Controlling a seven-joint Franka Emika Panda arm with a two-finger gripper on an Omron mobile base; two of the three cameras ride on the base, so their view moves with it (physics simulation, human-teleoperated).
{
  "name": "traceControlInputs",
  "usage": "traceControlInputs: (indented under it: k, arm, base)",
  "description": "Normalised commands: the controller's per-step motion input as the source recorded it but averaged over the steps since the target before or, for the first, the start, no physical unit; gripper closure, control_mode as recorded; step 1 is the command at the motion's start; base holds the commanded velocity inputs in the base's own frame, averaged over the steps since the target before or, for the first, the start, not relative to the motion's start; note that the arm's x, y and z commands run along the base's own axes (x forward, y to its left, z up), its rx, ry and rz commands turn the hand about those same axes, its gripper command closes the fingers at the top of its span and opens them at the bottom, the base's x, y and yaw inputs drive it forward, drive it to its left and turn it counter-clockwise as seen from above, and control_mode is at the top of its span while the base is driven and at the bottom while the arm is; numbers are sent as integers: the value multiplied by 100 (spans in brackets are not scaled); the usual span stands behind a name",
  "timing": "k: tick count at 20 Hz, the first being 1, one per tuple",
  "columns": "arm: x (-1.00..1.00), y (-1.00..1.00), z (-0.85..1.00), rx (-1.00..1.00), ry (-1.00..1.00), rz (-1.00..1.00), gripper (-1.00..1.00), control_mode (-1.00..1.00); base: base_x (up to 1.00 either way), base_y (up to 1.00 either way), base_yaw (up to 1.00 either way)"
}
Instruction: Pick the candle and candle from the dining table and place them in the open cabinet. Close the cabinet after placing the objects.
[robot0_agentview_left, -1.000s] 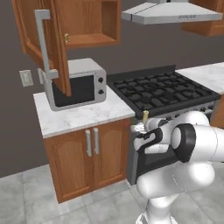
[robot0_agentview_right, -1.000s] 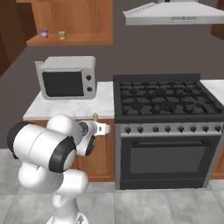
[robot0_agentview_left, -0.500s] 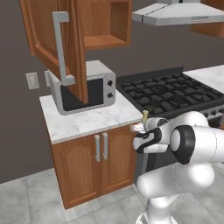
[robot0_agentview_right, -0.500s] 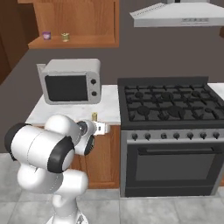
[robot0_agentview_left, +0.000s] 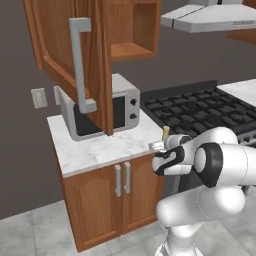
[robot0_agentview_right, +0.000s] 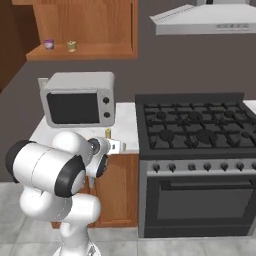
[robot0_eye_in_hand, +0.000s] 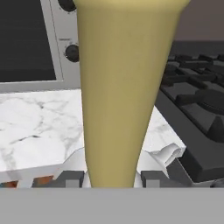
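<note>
Dark grey walls backed a kitchen where a white marble surface (robot0_agentview_left: 107, 145) carried a microwave (robot0_agentview_right: 78, 98) at centre left, beside a black stove (robot0_agentview_right: 192, 132). At upper left, the wooden cabinet (robot0_agentview_left: 132, 31) hung open, its door (robot0_agentview_left: 62, 52) swung out. On its shelf sat the stubby candle (robot0_agentview_right: 72, 46). The gripper (robot0_agentview_left: 161, 146) was clamped on the slim candle (robot0_eye_in_hand: 124, 83) just above the surface's edge.
</note>
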Motion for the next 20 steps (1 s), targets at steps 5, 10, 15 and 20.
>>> traceControlInputs:
  k: [5, 10, 15, 20]
  arm:
    - [0, 0, 0, 0, 0, 0, 100, 100]
    - [0, 0, 0, 0, 0, 0, 100, 100]
    - [0, 0, 0, 0, 0, 0, 100, 100]
    - [0, 0, 0, 0, 0, 0, 100, 100]
  base:
    - [29, 36, 0]
    - [32, 34, 0]
    - [34, 23, 0]
    - [33, 20, 0]
